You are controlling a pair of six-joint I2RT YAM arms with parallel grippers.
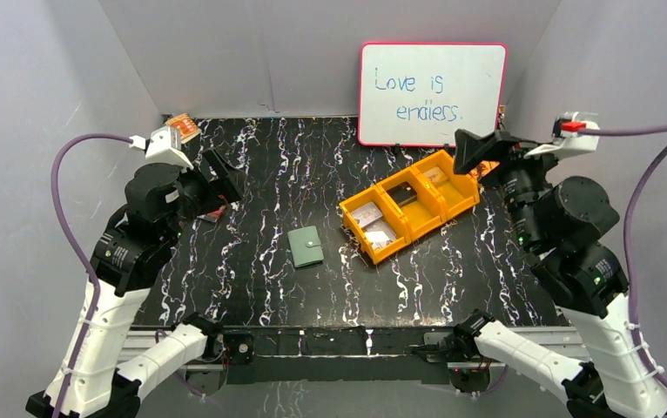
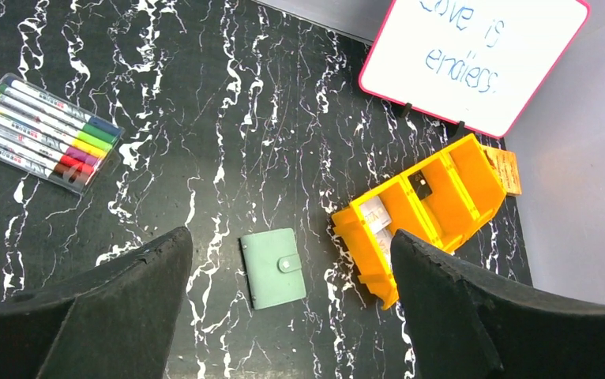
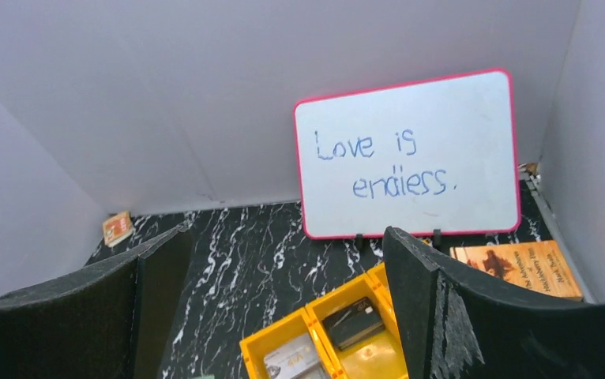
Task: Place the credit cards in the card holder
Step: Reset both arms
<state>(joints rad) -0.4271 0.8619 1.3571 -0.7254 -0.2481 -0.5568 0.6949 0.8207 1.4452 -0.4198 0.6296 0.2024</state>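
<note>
Wide-spread black fingers (image 2: 118, 308) of the left gripper (image 1: 219, 178) filled the foreground of its wrist view and held nothing. The right gripper (image 1: 478, 150) hung just as wide and empty near the far end of the tray.

The credit cards (image 1: 367, 214) lay flat, pale faces up, at the nearer end of an orange tray (image 1: 430, 228). They looked thin, light, stiff and slick. A pinch on one edge, after tipping a card against the tray wall, seemed the likeliest hold.

The card holder (image 1: 306, 246) lay on the table left of the tray, apart from it and snapped shut. Being soft and light, it would probably slide unless one gripper pinned it while the other lifted the flap beside the button.

Beyond the tray stood a whiteboard (image 1: 430, 91), and a marker set (image 2: 43, 130) lay off to the left.
</note>
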